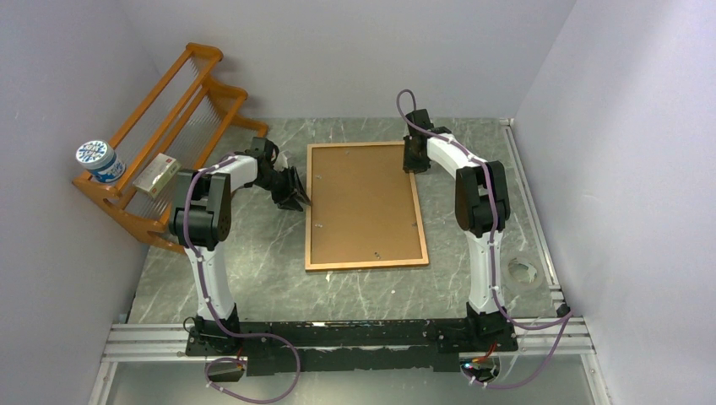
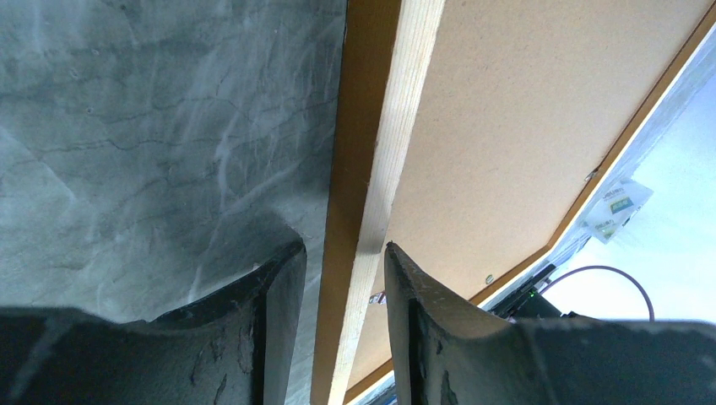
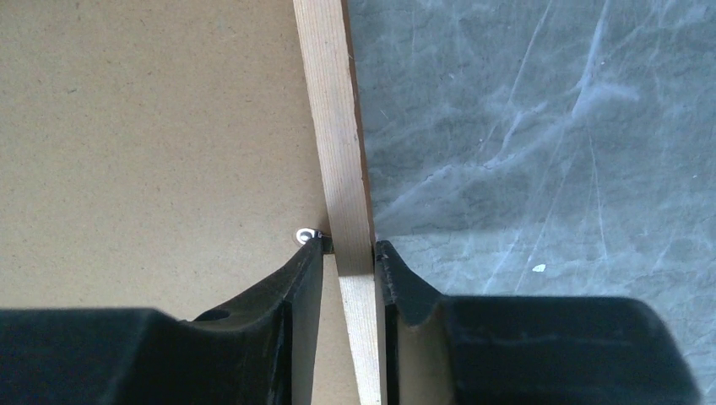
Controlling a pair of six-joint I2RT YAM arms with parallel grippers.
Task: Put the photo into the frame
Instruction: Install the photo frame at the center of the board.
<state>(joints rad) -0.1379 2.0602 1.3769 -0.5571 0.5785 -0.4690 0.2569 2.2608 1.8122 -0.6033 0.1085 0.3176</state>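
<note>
- Bare counter (image 1: 253, 278) to the left of the frame (image 1: 363, 202) and on its near side: open passage.
- Shelf rack (image 1: 181, 126) fills the far-left corner.
- Right of the frame, a wide strip beside the wall, with a white ring (image 1: 523, 272) lying in it.

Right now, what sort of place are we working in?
Most likely a lab robot test cell, not a home: plain pale walls box in a marble-patterned tabletop, the arms are bolted to an aluminium rail, and the wooden rack and the frame look like staged props.
</note>
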